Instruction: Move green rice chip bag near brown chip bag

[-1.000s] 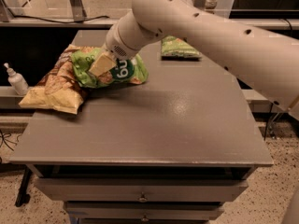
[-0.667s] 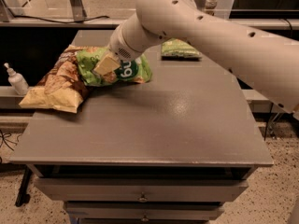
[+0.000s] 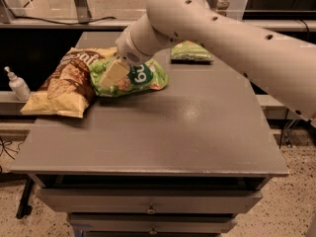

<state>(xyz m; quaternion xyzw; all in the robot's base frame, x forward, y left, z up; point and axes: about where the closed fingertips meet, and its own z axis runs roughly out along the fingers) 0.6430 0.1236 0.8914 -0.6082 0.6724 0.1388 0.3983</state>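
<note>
- The green rice chip bag (image 3: 144, 78) is showing a dark green oval logo with white letters, turned so that they cannot be read whole.
- The brown chip bag (image 3: 63, 85) is carrying white script lettering near its top end; only a few letters are showing, too few to make out a word.
- Three bags are lying on the grey table (image 3: 173, 132): these two and a smaller, flatter green bag (image 3: 191, 51) at the far edge, well apart from them.
- One small white bottle (image 3: 18, 84) is standing on a ledge left of the table.
- The green rice chip bag is lying at the table's far left, touching the brown chip bag's right side.
- The one white arm is reaching in from the right, bending down toward the bags.
- The gripper (image 3: 114, 73) is sitting on the left part of the green rice chip bag; how far open it is, and whether it is holding the bag, cannot be told.
</note>
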